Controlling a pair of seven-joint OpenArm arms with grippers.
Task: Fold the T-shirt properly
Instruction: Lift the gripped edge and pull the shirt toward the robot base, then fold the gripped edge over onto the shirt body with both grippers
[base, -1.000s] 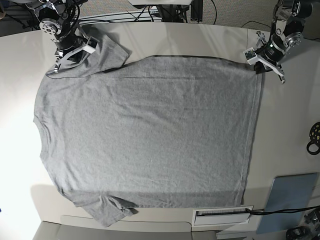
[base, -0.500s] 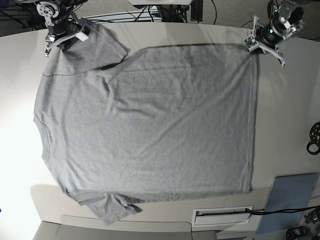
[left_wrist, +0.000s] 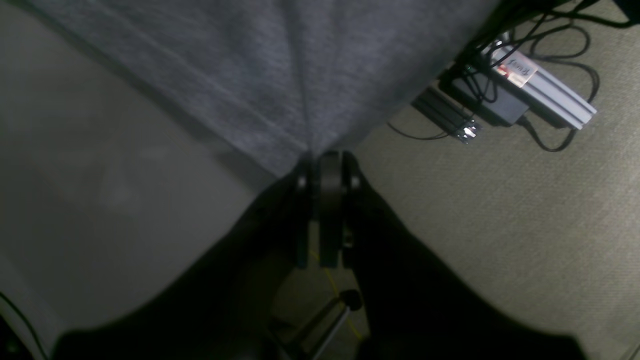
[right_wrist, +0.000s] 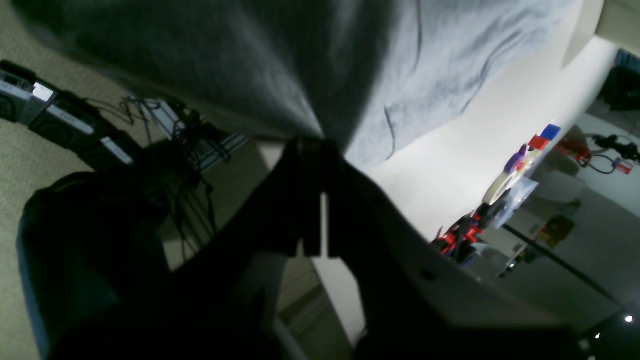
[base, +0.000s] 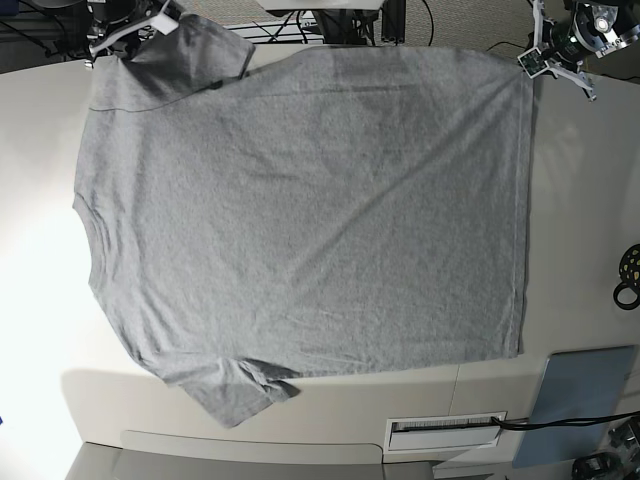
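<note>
both jaws pinched tight on the t-shirt (base: 300, 210).

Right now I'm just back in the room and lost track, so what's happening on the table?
A two-armed robot is working on a grey T-shirt spread across the table, plain side up. The left gripper is shut on the hem corner at the far edge, and the right gripper is shut on the cloth by the far sleeve. That far edge is stretched between them at the back of the table. No fold has been made yet. A grey-blue pad lies off to the side.
</note>
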